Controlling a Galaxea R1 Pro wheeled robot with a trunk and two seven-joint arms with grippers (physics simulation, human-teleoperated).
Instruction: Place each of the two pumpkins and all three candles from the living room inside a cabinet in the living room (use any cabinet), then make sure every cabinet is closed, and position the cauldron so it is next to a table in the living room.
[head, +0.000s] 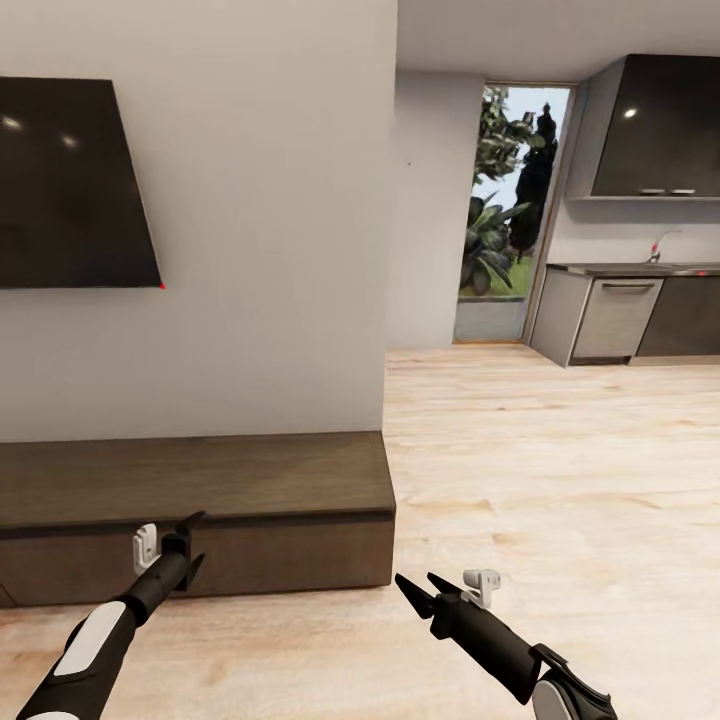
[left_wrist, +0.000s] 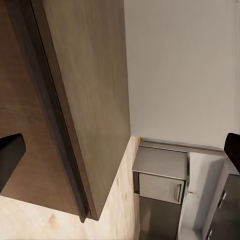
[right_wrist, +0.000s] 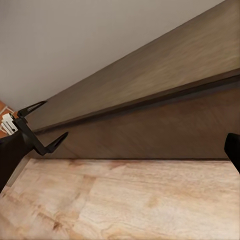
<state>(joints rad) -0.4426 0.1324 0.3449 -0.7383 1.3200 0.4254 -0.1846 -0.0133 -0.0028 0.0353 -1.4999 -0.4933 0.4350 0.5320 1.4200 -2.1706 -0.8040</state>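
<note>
The long, low dark-brown cabinet (head: 200, 480) runs along the white wall, and its front looks shut. My left gripper (head: 195, 540) is open and empty, right in front of the cabinet's drawer face near its right end. The left wrist view looks past its spread fingers (left_wrist: 10, 155) along the cabinet (left_wrist: 85, 75). My right gripper (head: 415, 580) hangs open and empty over the floor, just right of the cabinet's end. Its wrist view takes in the cabinet front (right_wrist: 150, 125) and the left gripper (right_wrist: 47, 127). Pumpkins, candles, cauldron and table are out of view.
A dark TV (head: 70, 185) hangs on the wall above the cabinet. The wall ends at a corner (head: 390, 250). Beyond it, pale wood floor (head: 560, 480) stretches to a kitchen counter (head: 630, 300) and a glass door (head: 510, 200).
</note>
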